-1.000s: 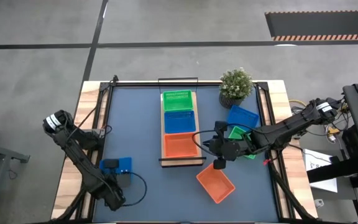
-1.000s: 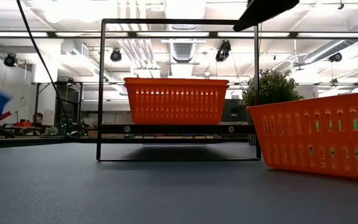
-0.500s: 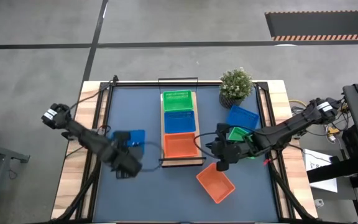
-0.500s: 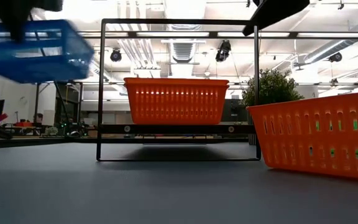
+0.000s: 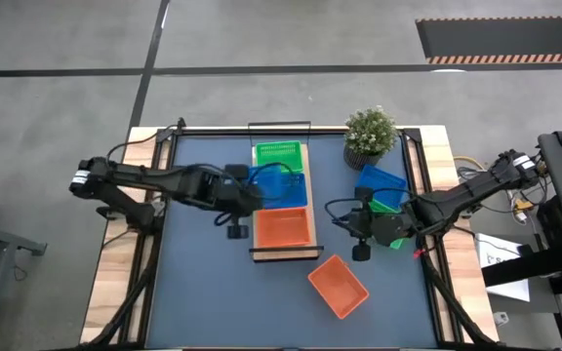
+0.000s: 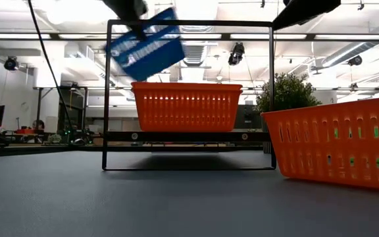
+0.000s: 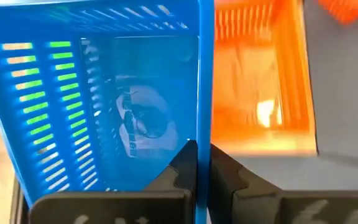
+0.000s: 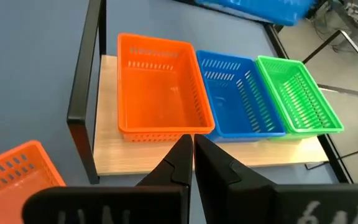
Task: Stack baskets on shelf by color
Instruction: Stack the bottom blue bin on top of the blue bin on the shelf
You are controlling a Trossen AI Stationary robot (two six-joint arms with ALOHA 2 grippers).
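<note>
Over the shelf, left gripper (image 7: 197, 163): jaws pinched shut on the rim wall of a blue basket (image 7: 98, 106), which it carries tilted in the air above the shelf's blue slot.
Carried blue basket, low view (image 6: 147, 45): blurred and slanted, level with the top bar of the black frame (image 6: 189, 24), above the orange basket (image 6: 186, 106) standing on the shelf.
Shelf (image 5: 254, 240): light-wood board lying lengthwise down the middle of the table (image 5: 203, 292); beyond the left jaws' tips it carries a green basket (image 5: 278, 156) at the far end, a blue one partly hidden under the carried basket, and the orange basket at the near end.
Right gripper (image 8: 193, 149): jaws closed together, holding nothing, hanging beside the shelf's orange end, apart from it.
Ahead of the right jaws: the three shelf baskets in a row, orange nearest, then blue (image 8: 238, 93), then green.
Loose orange basket (image 5: 339, 286): on the table, below and just beside the right jaws, apart from the shelf.
Behind the right jaws: a loose green basket (image 5: 383, 209) and a loose blue basket (image 5: 380, 182); these seem to overlap, though the arm hides the join.
Potted plant (image 5: 370, 133): at the table's far edge, beyond the loose blue basket.
</note>
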